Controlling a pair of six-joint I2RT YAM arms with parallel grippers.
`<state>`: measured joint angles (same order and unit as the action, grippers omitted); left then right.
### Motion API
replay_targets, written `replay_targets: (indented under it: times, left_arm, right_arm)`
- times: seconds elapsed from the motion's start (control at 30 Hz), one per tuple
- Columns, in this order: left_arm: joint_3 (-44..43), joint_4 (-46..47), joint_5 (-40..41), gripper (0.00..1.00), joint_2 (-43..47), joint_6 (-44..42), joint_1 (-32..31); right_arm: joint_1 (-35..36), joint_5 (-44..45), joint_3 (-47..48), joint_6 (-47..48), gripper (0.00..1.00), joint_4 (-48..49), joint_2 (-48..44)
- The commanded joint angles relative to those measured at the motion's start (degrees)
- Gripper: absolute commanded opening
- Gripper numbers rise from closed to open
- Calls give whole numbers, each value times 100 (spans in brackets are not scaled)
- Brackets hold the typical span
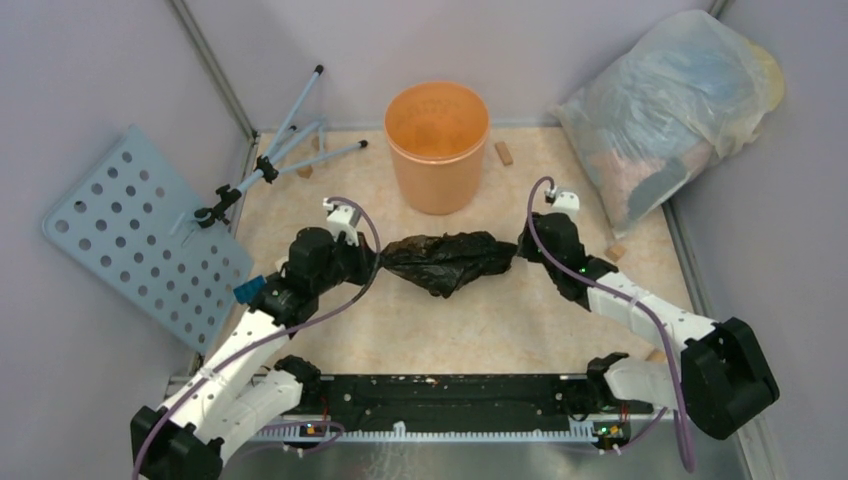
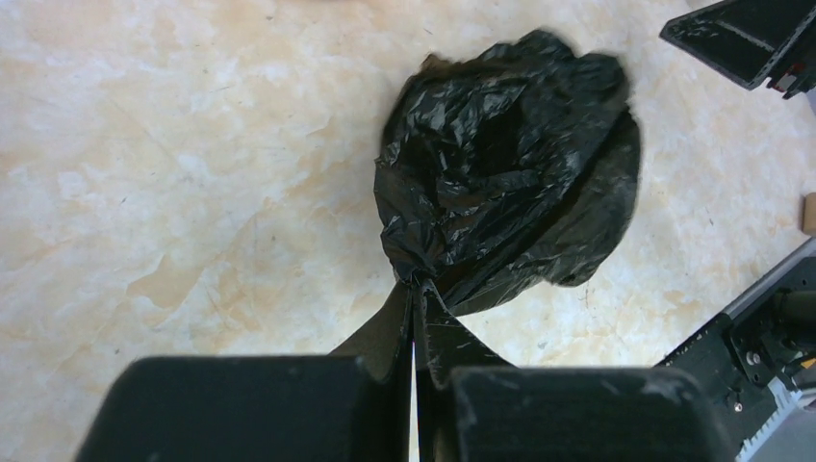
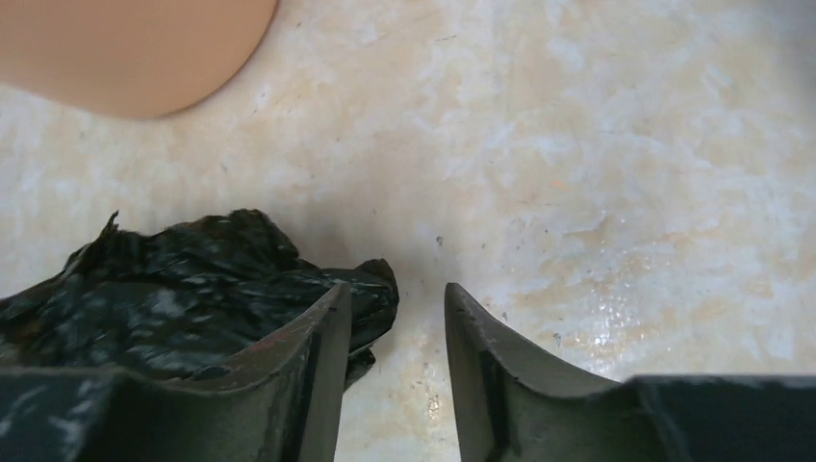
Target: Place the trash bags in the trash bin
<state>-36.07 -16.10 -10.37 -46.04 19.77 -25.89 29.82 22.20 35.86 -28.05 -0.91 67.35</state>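
Nearest us, the black base rail (image 1: 440,400) runs along the bottom edge, with the left arm (image 1: 250,340) and right arm (image 1: 645,305) reaching up-frame from it. The trash bag (image 1: 450,260), black and crumpled, sits mid-frame over the marbled surface (image 1: 480,330), between the two wrists. The orange trash bin (image 1: 437,145) stands upper centre, well apart from the bag.

We note the left jaws pressed fully together on a twisted corner of the film, a sound pinch. The right jaws stand partly open with nothing between them. The bag's other end hangs free, its tip showing just past one finger (image 3: 313,371).

We judge the step in hand to be a second grip. It is best done by sliding the right jaws sideways until a gathered fold lies in the gap. Closing then would let both ends lift level and clear the bin's rim.
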Motion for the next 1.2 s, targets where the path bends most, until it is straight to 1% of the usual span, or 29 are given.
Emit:
replay_targets:
  times: [0.0, 0.03, 0.07, 0.17, 0.3, 0.37, 0.43, 0.47, 0.53, 0.67, 0.73, 0.77, 0.97, 1.17]
  left_arm:
    - [50, 516, -498, 0, -249, -212, 31]
    - [45, 529, -563, 0, -336, -242, 31]
    - [42, 543, -622, 0, -430, -278, 31]
    - [144, 686, -930, 0, -708, -489, 25]
    - [337, 970, -1153, 0, -770, -687, -139]
    - [387, 992, -954, 0, -721, -755, -311]
    - [391, 919, -756, 0, -693, -832, -471]
    - [391, 875, -694, 0, -683, -862, -547]
    - [391, 810, -534, 0, -642, -920, -708]
    - [421, 716, -140, 0, -529, -1018, -937]
    - [474, 737, 43, 0, -426, -998, -966]
    - [500, 745, 179, 0, -356, -975, -969]
    - [660, 846, 873, 0, 221, -806, -959]
    - [694, 911, 825, 0, 586, -810, -955]
  right_arm:
    - [-20, -1092, -429, 568, 48, 624, -507]
    - [-23, -1303, -574, 601, 54, 765, -580]
    - [-24, -1450, -611, 623, 57, 855, -625]
    - [-29, -1836, -564, 746, 58, 860, -462]
    - [-27, -2183, -84, 853, 59, 615, 233]
    - [-29, -2377, 153, 889, 60, 548, 541]
    - [-29, -2416, 359, 976, 63, 461, 783]
    - [-29, -2409, 482, 1014, 66, 383, 914]
    - [-25, -2401, 756, 1131, 79, 168, 1193]
    - [-29, -2350, 1242, 1445, 81, -424, 1617]
    - [-25, -2385, 1352, 1612, 88, -594, 1679]
    - [-29, -2423, 1373, 1681, 90, -654, 1709]
    - [-1, -2810, 1459, 1873, 91, -879, 2083]
    - [23, -2254, 1586, 1601, 92, -929, 2542]
